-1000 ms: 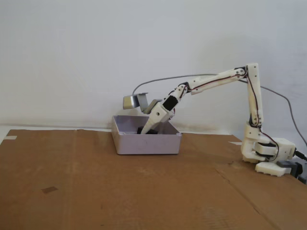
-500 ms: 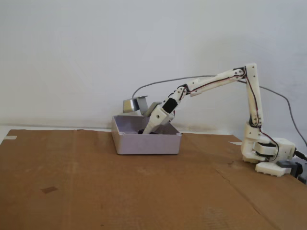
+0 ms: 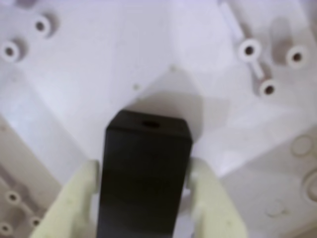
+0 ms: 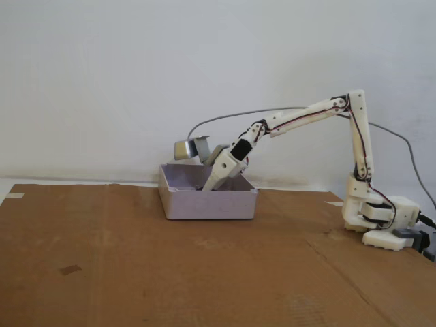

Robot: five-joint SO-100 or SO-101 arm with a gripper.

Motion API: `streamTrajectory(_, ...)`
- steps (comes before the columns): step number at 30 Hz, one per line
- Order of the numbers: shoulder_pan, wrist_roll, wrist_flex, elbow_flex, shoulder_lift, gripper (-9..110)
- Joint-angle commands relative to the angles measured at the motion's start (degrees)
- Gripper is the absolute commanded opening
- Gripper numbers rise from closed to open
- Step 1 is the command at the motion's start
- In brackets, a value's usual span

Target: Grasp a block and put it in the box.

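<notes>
In the wrist view a black rectangular block (image 3: 144, 173) with a small hole in its top end stands between my gripper's (image 3: 143, 193) two pale fingers (image 3: 74, 198), which press on its sides. Behind it is the white inner floor of the box (image 3: 148, 59), with moulded screw posts. In the fixed view my gripper (image 4: 210, 184) reaches down into the pale lilac box (image 4: 208, 203) on the brown table; the box's wall hides the fingertips and the block there.
The arm's white base (image 4: 378, 218) stands at the right of the brown cardboard-covered table (image 4: 170, 272). A grey cable (image 4: 225, 119) arcs behind the arm. A small dark mark (image 4: 69, 270) lies on the table at the left.
</notes>
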Motion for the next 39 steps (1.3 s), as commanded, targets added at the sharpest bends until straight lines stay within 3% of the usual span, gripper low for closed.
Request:
streamTrajectory(1, 0.4, -0.7, -2.1, -3.8, 3.1, 21)
streamTrajectory(8, 0.5, -0.7, -2.1, -4.2, 3.5, 23)
streamTrajectory(14, 0.0, -0.7, -2.2, -4.4, 4.7, 37)
streamTrajectory(39, -0.2, -0.8, -2.1, -4.0, 13.9, 37)
